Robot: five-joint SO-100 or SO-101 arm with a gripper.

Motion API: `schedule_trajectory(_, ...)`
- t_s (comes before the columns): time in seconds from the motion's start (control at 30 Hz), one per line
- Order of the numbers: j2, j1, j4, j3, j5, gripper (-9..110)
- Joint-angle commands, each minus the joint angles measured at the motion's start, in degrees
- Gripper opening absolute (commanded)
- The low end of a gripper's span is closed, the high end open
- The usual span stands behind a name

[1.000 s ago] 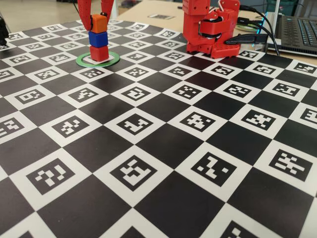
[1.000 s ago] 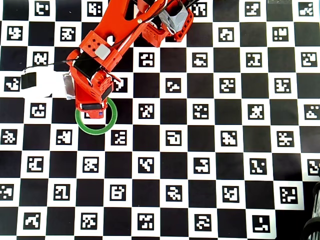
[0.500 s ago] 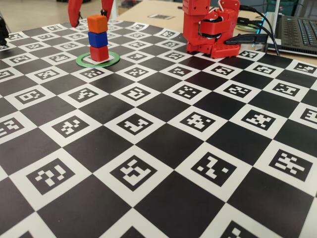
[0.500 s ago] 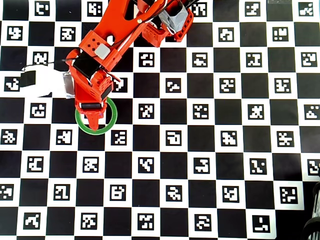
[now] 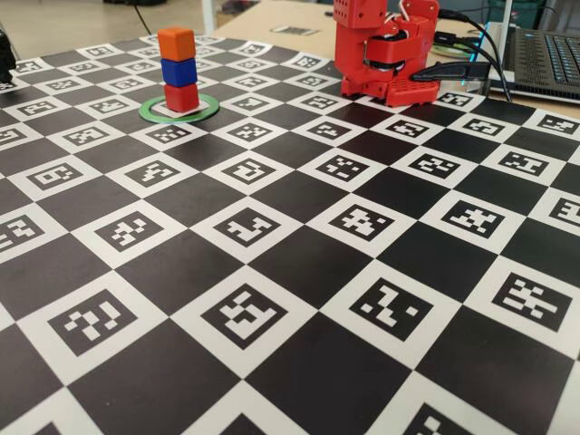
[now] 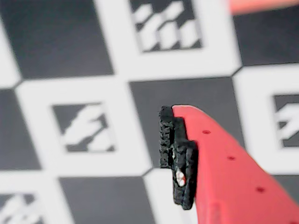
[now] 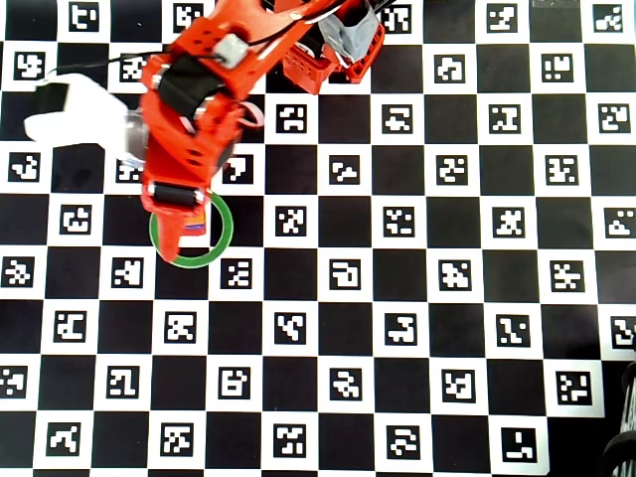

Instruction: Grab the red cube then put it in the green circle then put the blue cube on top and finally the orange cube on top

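While the fingers' (image 7: 177, 238) spacing is unclear, the cubes carry no legible writing.

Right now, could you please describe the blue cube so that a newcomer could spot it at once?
On the checkerboard marker mat, find the green circle in the fixed view. A three-cube tower stands inside it; the blue cube is the middle one, above the red cube and below the orange cube.

The orange cube (image 5: 177, 43), blue cube (image 5: 179, 72) and red cube (image 5: 182, 97) look like matt, smooth plastic. The table (image 5: 299, 263) has a printed checkered sheet with a faint sheen. The fingers (image 6: 224, 172) are smooth red plastic, with a black ribbed pad (image 6: 175, 154).
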State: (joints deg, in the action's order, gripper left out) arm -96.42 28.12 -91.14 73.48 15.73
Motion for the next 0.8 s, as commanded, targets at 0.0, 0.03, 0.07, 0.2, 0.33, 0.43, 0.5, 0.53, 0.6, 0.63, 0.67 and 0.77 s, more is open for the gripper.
schedule_trajectory(0.0,-6.77,-7.65,4.92,2.37,-8.88,18)
schedule_trajectory(0.03,-8.09,-9.49,7.12,5.10,-9.76,16)
schedule_trajectory(0.07,-9.49,-11.25,9.58,8.17,-10.11,13)
schedule_trajectory(0.2,-15.47,-17.58,20.13,22.76,-7.03,-3)
schedule_trajectory(0.33,-21.97,-21.36,32.52,38.58,-0.88,-6)
schedule_trajectory(0.43,-28.04,-23.99,43.95,52.03,10.20,-6)
schedule_trajectory(0.5,-32.70,-25.84,52.21,61.52,21.62,-6)
schedule_trajectory(0.53,-35.07,-26.72,55.90,66.09,27.69,-6)
schedule_trajectory(0.6,-39.81,-28.48,59.41,72.95,36.74,-6)
schedule_trajectory(0.63,-42.28,-29.27,59.50,75.59,39.46,-6)
schedule_trajectory(0.67,-44.82,-29.88,59.41,77.96,41.40,-6)
schedule_trajectory(0.77,-51.42,-30.32,57.92,84.02,43.95,-6)
